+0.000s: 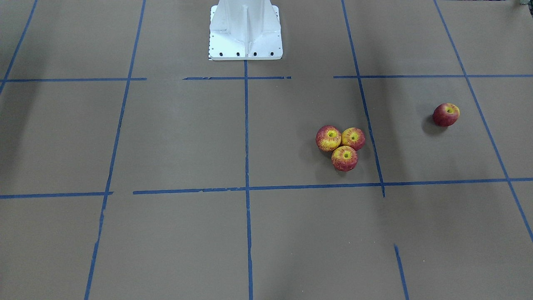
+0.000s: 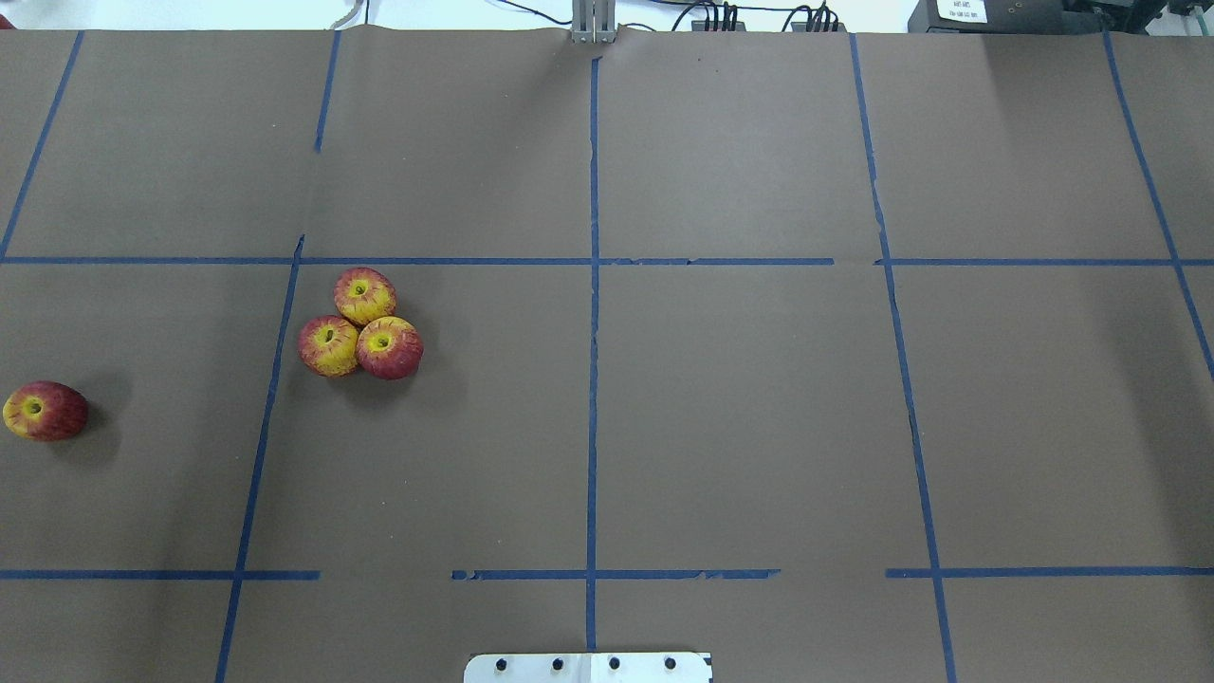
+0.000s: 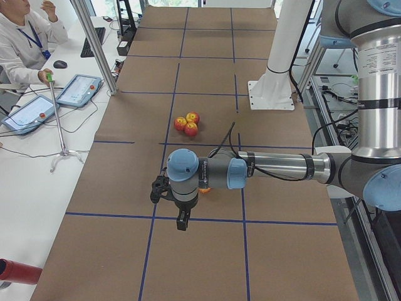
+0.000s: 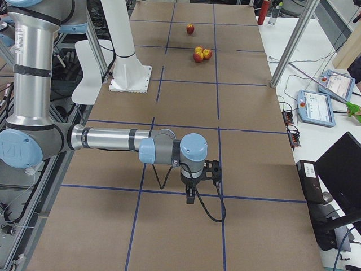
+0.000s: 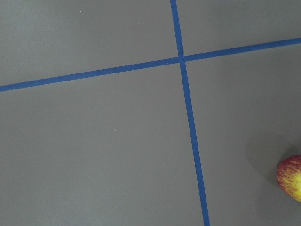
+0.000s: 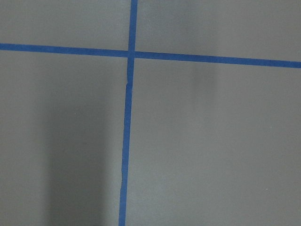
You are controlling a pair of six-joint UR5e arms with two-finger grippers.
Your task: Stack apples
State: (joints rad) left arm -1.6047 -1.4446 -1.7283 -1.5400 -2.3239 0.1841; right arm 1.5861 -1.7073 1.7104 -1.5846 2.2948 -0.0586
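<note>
Only the left hand [image 3: 182,223] hovered near the lone apple [image 2: 45,411], far left on the table [image 2: 759,427] | three apples [image 2: 360,323] touched in a cluster to its right | right hand [image 4: 190,197] hung well apart, far right | both hands were wide open.

The table [image 1: 166,137] is covered in plain brown paper and marked off into big rectangles with blue tape [image 1: 246,125]. On the robot's left half sits a cluster of three apples [image 1: 343,149], stem dimples up, touching one another in a tight triangle just beside a tape line. A fourth apple [image 1: 446,114], darker and tipped on its side, lies alone well apart, across that line. The robot's white base [image 1: 245,31] stands at the rear centre.
</note>
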